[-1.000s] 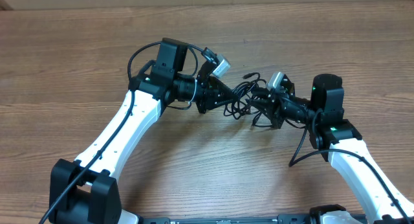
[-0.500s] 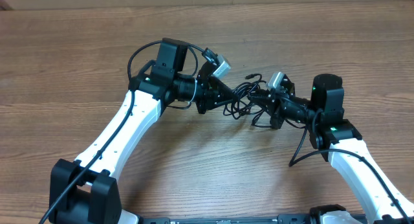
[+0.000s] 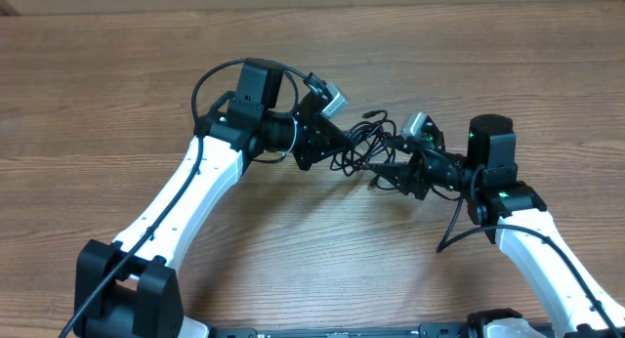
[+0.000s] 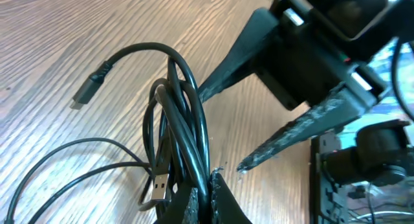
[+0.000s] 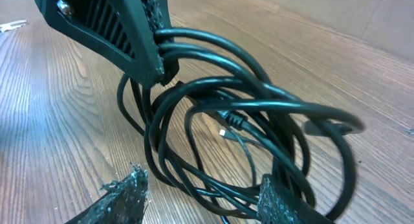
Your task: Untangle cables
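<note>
Black cables (image 3: 363,145) hang in a tangled bunch above mid-table, slightly far of centre, between the two arms. Wood-grain table (image 3: 98,84) underneath.

Left gripper (image 3: 337,146) reaches in from the left, jaws closed and clamped on the cables. Left wrist view: several strands run down into the pinched fingertips (image 4: 206,199) at the bottom edge, and the bunch (image 4: 187,101) arcs up away from them. Right wrist view confirms it, with the left gripper (image 5: 155,65) at top left and three or four strands coming out from between its fingers.

Right gripper (image 3: 382,171) comes in from the right, just beside the bunch on its near-right side, jaws spread apart and gripping nothing. Right wrist view: its two fingertips (image 5: 126,188) stand wide at the bottom edge and cable loops (image 5: 259,114) hang between and beyond them. Cannot tell if a strand touches the pads. In the left wrist view the right gripper (image 4: 220,130) shows both fingers splayed, tips close to the loops.

A USB plug (image 4: 159,187) dangles near the left fingertips. A small plug (image 4: 86,94) at a loose end points left, well above the table. Thin strands hang in the air.
</note>
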Robot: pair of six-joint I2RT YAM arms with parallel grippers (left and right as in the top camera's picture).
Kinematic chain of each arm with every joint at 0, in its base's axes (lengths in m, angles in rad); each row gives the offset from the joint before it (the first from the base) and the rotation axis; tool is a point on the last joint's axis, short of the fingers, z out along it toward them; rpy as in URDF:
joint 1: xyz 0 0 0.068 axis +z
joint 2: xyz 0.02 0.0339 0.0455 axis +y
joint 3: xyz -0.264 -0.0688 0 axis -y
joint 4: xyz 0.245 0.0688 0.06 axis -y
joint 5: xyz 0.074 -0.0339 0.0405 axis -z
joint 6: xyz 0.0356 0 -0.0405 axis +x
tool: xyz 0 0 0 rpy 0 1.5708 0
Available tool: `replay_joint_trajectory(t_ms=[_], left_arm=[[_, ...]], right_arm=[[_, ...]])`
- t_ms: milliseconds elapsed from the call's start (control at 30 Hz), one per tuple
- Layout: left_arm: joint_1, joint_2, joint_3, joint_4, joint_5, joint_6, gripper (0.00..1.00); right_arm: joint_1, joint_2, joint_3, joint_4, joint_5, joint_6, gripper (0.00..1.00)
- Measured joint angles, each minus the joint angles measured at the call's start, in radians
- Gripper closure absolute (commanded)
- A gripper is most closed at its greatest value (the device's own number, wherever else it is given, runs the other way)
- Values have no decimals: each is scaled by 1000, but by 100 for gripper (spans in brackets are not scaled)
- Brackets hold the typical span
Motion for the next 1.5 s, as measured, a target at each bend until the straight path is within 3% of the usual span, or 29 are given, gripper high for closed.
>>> replay_joint_trajectory(t_ms=[300, 733, 1133, 1500], left_arm=[[0, 0, 0, -13, -29, 0, 96], [0, 0, 0, 7, 77, 22, 96], [0, 0, 0, 43, 177, 25, 96], [0, 0, 0, 44, 14, -62, 96]], right_arm=[[0, 0, 0, 101, 11, -3, 36], [0, 0, 0, 101, 34, -53, 41], [-1, 0, 0, 92, 88, -59, 71], [-1, 0, 0, 38, 94, -58, 94]])
